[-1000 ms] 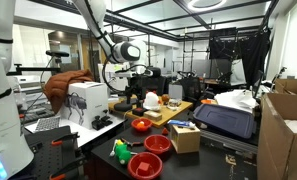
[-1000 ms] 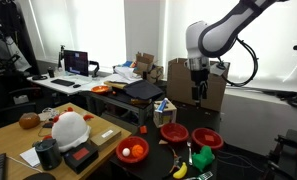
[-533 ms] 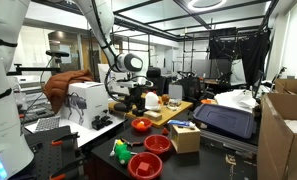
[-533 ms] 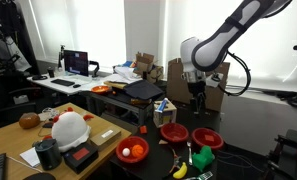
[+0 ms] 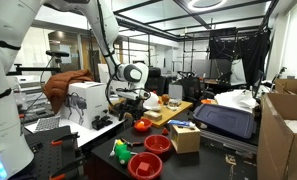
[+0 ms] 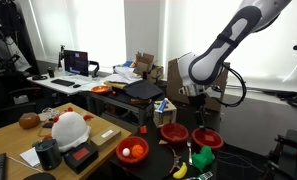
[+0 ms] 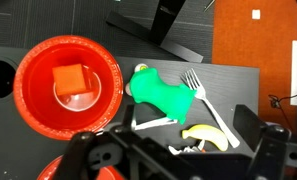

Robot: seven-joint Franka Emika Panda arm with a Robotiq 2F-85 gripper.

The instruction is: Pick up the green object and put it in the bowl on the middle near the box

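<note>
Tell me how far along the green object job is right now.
Done: nothing yet. The green object lies beside a white fork, outside every bowl. In hand: nothing. The end effector is open, empty and up in the air, with the green object in its wrist view. Left: grasp it, carry it to the middle bowl next to the box, and release.
</note>
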